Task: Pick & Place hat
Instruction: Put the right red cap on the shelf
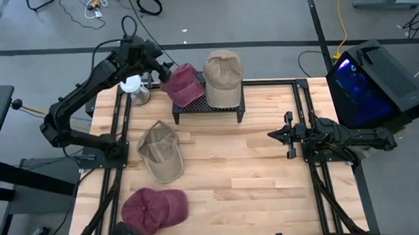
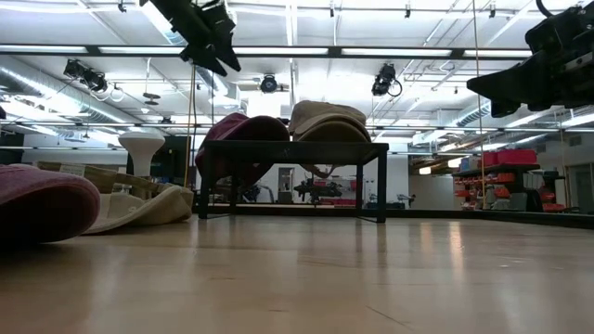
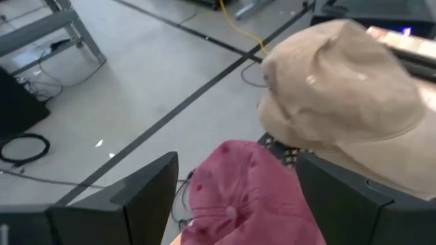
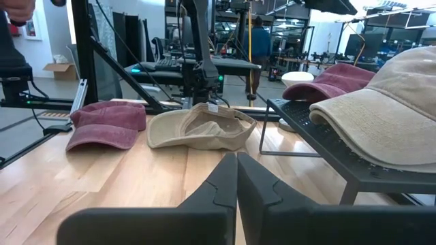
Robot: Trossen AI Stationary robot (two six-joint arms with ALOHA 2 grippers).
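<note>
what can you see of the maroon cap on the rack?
The maroon cap is soft washed fabric with a button on top. It sits on the left end of the black mesh rack, overhanging its edge and tilted, beside the tan cap, apparently touching it. The left tool is open, fingers either side of the crown, not visibly gripping.

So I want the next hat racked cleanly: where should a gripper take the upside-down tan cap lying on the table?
Probably by the rim of the upturned tan cap. It lies crown down with its hollow facing up, so one finger can drop inside and one outside. Come straight down from above, on the edge toward the left gripper, which hangs open over the maroon cap on the rack.
</note>
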